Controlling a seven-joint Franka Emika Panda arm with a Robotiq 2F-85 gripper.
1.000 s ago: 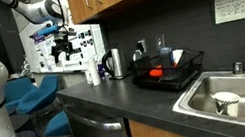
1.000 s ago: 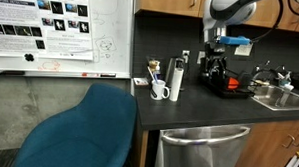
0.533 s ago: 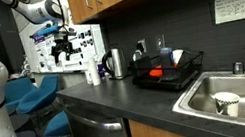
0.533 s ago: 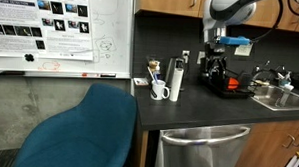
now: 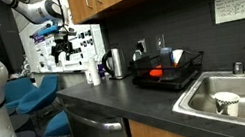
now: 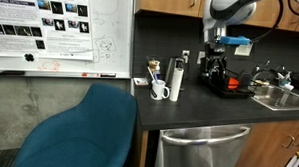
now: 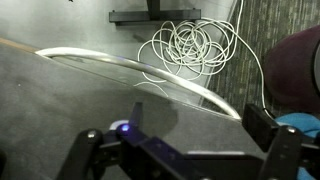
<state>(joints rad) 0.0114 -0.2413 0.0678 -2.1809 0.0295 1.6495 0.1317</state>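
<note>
Tumbler (image 6: pixel 175 79): white, upright on the dark surface (image 6: pixel 189 110), close to the end by the whiteboard (image 6: pixel 61 30). White mug (image 6: pixel 159 90) just beside it, handle side toward the tumbler; touching or a hair apart, cannot tell which.

Up in the air above the surface, the gripper (image 6: pixel 215 76): fingers pointing down, jaws spread wide, nothing between them, nothing touched. Nearest to the tumbler and mug, yet clear of both.

In the wrist view, the same gripper (image 7: pixel 185 150) with one finger (image 7: pixel 88 150) at each side of the frame, bare grey surface below, its straight edge running across. Beyond that edge, a loose coil of white cable (image 7: pixel 195 45) on the floor.

Further along the surface in an exterior view: a kettle (image 5: pixel 115 64), then a black dish rack (image 5: pixel 169 70), then a steel sink (image 5: pixel 199 87) with a pale cup (image 5: pixel 227 103) inside. Blue chair (image 6: pixel 83 131) standing in front of the surface's end.
</note>
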